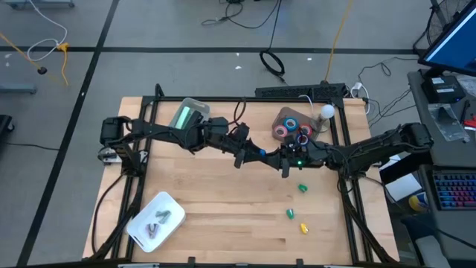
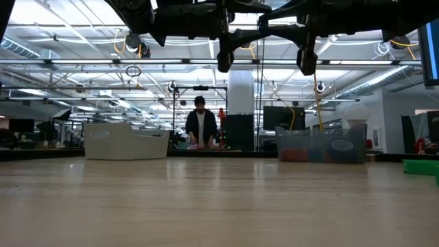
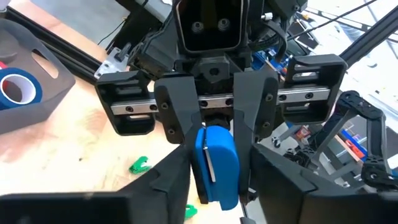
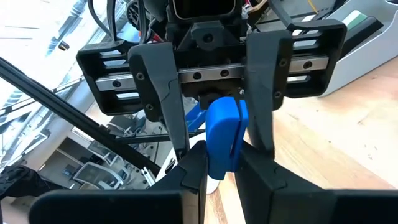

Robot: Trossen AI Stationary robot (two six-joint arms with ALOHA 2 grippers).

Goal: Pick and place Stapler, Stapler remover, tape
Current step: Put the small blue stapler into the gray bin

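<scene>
Fingers (image 3: pixel 180 118) of the right gripper (image 3: pixel 214 146) pinched the blue stapler (image 4: pixel 224 137) in mid-air above the table's middle, with the left gripper (image 4: pixel 221 149) spread wide around it (nothing placed yet). Tape rolls (image 1: pixel 291 128) sat in the grey bin (image 1: pixel 281 114), while three small staple removers (image 1: pixel 302 188) lay loose.

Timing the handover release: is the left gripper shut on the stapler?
Open. In the left wrist view the left gripper straddles the stapler with a gap on one side; the right gripper alone clamps it.

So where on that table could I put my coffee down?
The bare wood between the white tray and the small green clips is free. It is crowded mid-table, where the right claw holds a blue stapler aloft, and by the tape bin.
</scene>
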